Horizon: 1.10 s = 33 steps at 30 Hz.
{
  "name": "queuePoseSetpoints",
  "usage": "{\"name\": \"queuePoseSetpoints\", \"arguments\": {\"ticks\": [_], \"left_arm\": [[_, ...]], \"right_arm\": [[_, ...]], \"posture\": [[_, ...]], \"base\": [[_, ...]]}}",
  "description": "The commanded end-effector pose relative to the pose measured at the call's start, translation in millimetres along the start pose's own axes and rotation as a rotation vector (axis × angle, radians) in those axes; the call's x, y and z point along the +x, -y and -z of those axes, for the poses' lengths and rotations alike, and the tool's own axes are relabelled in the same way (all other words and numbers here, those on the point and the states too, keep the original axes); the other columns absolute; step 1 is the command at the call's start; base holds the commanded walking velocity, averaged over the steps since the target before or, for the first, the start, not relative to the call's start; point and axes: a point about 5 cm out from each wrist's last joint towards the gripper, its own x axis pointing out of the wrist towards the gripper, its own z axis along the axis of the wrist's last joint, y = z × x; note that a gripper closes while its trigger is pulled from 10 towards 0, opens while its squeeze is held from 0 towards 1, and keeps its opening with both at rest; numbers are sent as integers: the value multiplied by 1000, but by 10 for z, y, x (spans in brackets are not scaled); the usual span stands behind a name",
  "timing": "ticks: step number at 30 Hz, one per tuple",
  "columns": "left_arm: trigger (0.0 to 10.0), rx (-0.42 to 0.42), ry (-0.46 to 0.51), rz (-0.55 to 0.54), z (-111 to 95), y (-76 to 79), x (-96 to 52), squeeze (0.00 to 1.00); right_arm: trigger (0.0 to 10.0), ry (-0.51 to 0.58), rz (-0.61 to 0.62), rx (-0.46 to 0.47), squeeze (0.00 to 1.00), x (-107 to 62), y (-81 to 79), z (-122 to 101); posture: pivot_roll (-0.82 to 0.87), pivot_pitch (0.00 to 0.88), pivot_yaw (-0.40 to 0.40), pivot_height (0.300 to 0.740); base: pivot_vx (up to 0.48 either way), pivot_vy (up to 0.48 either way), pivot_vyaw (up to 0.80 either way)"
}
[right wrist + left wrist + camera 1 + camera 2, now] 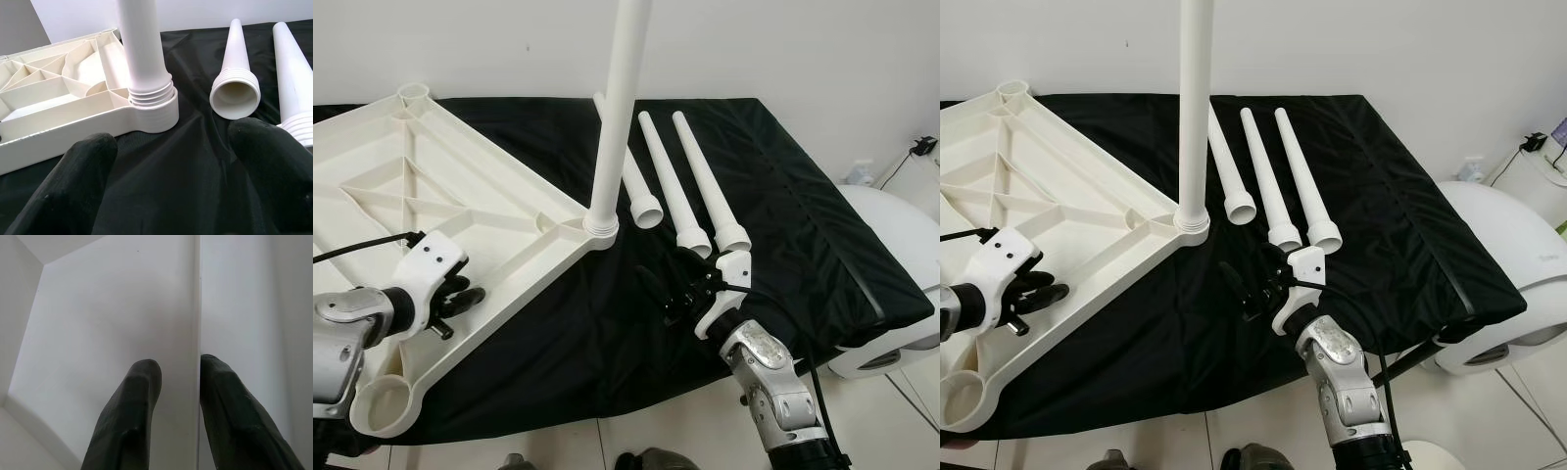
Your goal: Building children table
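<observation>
Judging the loose table leg [695, 186] as light, stiff, slippery plastic, I plan to grasp near its threaded collar; right end effector [680, 294] hovers wide, left end effector [460, 304] straddles the tabletop rib [198, 308].

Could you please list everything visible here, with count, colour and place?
Tabletop: one, white, upside down on the cloth, ribbed underside up, sockets at its corners.
Fitted leg: one, white, standing upright in the tabletop's right-hand corner socket.
Loose legs: three, white, lying side by side on the cloth beside the fitted leg.
Cloth: one, black, covering the work surface.
White rounded appliance: one, on the floor at the robot's right.
Left end effector: black fingers straddling a tabletop rib.
Right end effector: black fingers open, over the cloth near the loose legs.
</observation>
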Motion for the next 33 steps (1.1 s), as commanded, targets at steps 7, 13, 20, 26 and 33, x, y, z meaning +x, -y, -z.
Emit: {"name": "queuePoseSetpoints", "arguments": {"ticks": [7,13,20,26,33], "left_arm": [[10000,31,-114,-118,176,-70,-33,0],[1098,18,-153,-100,252,-41,-22,0],[9216,13,-164,-101,245,-26,24,0],[4824,-28,-145,-145,174,-39,108,0],[10000,-60,-109,-187,60,-3,220,0]], "right_arm": [[10000,1,1,0,0,-26,11,0],[10000,0,2,-2,0,-26,13,-1],[10000,3,5,-4,0,-21,11,-5],[10000,5,15,-4,0,-24,15,-10],[10000,10,24,-4,0,-16,19,-18]], "posture": [[36,18,-89,740],[37,20,-88,740],[34,24,-85,740],[28,31,-80,740],[26,32,-77,740]], "base": [[0,0,0],[0,0,0],[0,0,0],[0,0,0],[0,0,0]]}}
